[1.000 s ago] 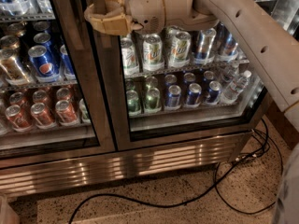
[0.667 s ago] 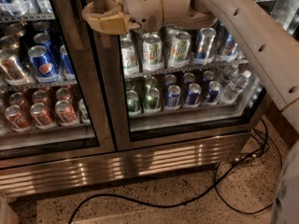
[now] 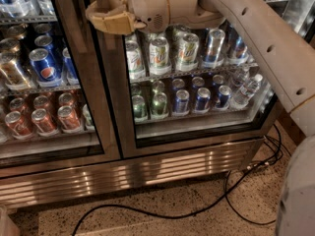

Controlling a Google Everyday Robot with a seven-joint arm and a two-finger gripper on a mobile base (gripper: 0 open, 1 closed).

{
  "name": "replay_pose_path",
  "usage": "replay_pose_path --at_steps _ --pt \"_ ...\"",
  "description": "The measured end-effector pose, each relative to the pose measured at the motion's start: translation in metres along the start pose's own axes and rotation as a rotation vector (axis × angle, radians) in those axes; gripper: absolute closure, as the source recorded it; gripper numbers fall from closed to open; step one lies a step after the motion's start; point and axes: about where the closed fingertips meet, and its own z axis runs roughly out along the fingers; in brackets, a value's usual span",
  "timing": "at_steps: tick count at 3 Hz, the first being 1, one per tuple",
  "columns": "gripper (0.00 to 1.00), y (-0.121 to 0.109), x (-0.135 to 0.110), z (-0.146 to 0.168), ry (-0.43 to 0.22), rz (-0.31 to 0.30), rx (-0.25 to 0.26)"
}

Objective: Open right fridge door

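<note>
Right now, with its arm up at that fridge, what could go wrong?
The gripper sits at the left edge of the right fridge door, close to the left door; it might slip off or catch the wrong one. The black cable on the floor could snag anything backing away.

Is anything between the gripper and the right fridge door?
Nothing visible. The gripper is at the left frame of the right fridge door, near the top; only the robot's own arm crosses before its glass.
</note>
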Motion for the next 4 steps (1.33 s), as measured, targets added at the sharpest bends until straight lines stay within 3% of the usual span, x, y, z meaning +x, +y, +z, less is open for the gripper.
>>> replay_pose_path --at_steps 3,4 --pt "1.0 -0.008 0.007 0.008 0.0 0.0 0.0" --pt "1.0 0.002 -0.007 0.013 0.008 0.007 0.006"
